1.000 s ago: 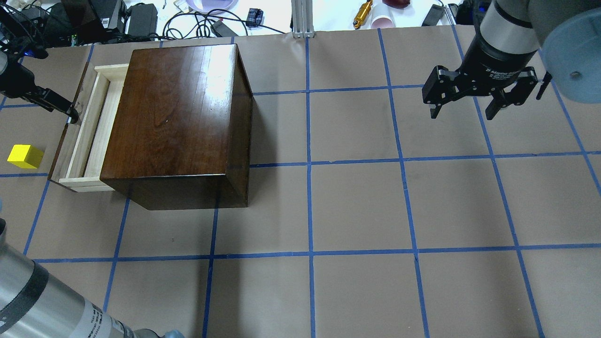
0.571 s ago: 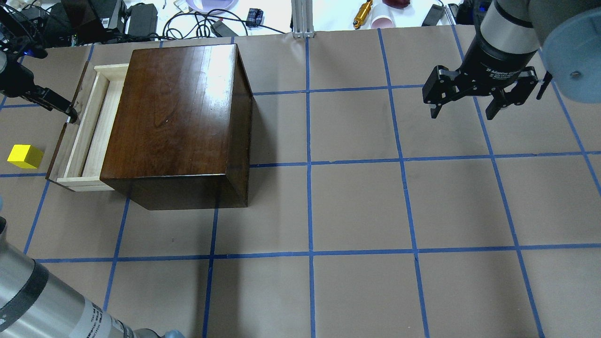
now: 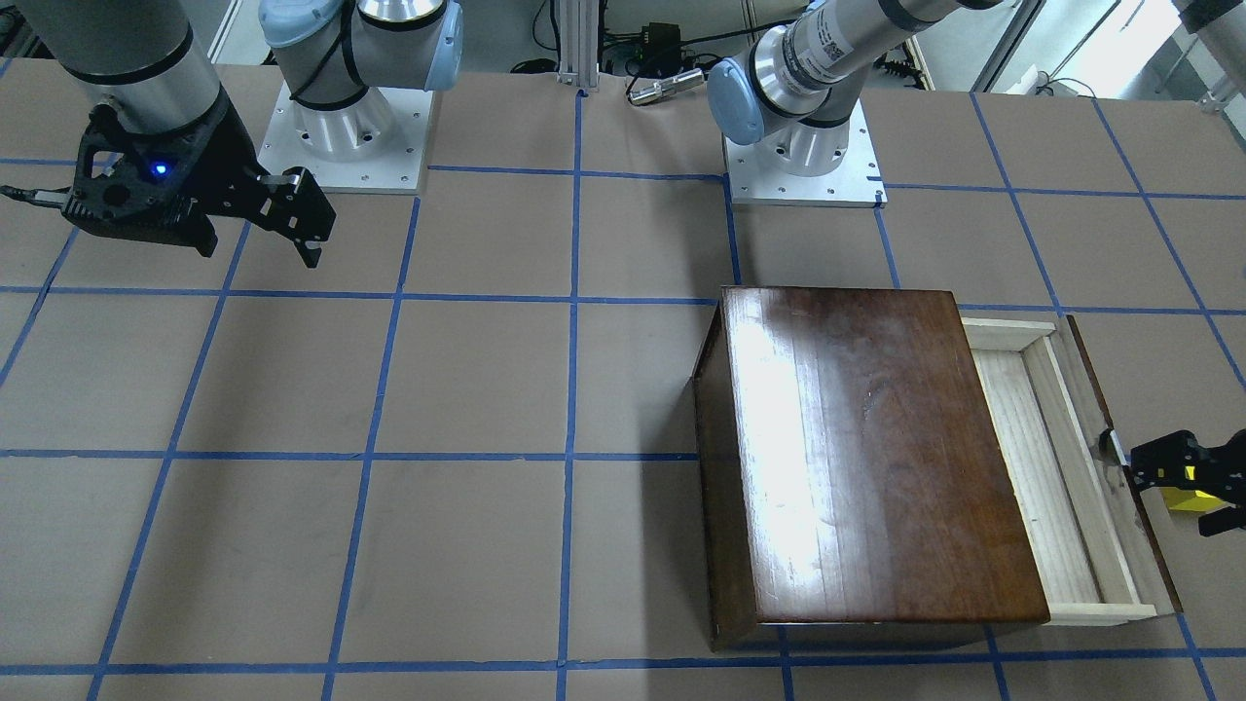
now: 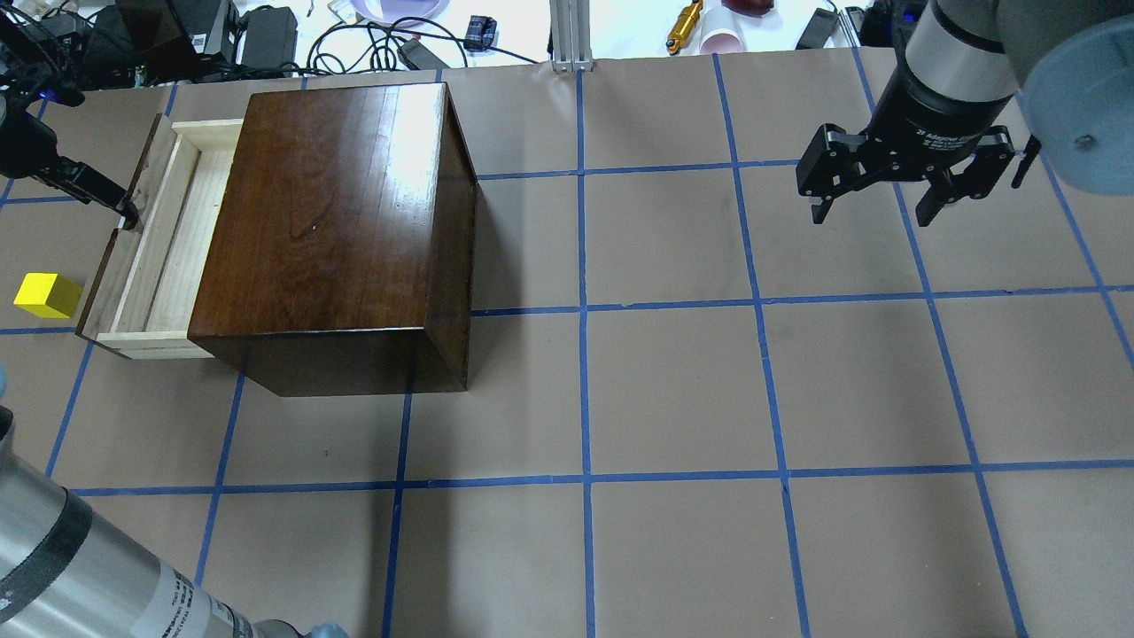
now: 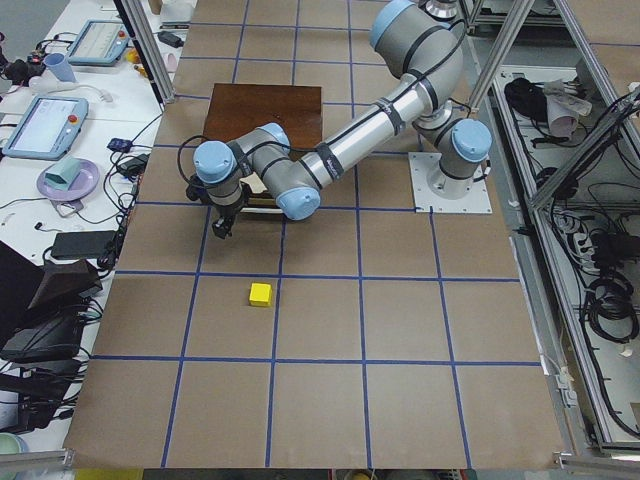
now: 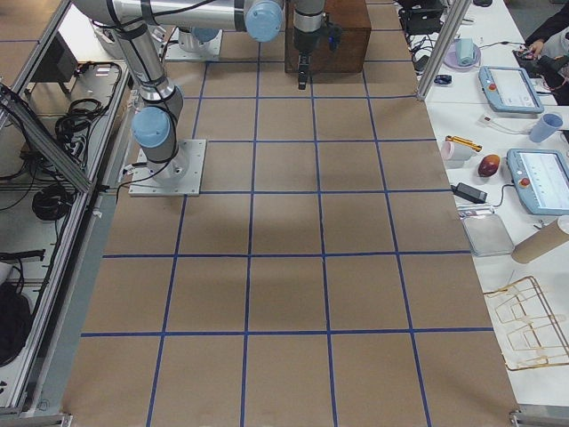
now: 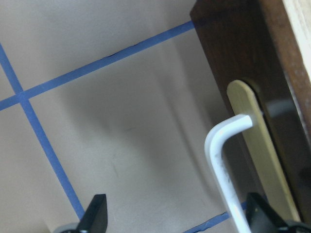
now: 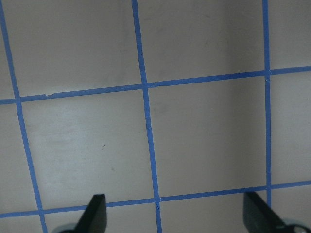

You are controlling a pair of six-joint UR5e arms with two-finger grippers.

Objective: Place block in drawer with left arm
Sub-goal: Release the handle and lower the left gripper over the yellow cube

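Note:
The drawer (image 4: 168, 239) stands partly pulled out of the dark-brown wooden box (image 4: 337, 221), and its pale tray is empty. My left gripper (image 4: 120, 208) is at the drawer's dark front panel (image 7: 243, 73). It is open, with one finger (image 7: 260, 216) hooked behind the white pull (image 7: 218, 160). The yellow block (image 4: 46, 295) lies on the table left of the drawer front, apart from the gripper; it also shows in the exterior left view (image 5: 260, 294). My right gripper (image 4: 873, 217) hangs open and empty over the far right of the table.
Cables, power bricks and small items (image 4: 372, 35) lie beyond the table's far edge. The brown paper with its blue tape grid (image 4: 585, 478) covers the table. The left arm's forearm (image 4: 80, 567) crosses the near left corner.
The drawer has slid further out of the box, toward the left. My left gripper moved left with it. The block and the right arm have not moved.

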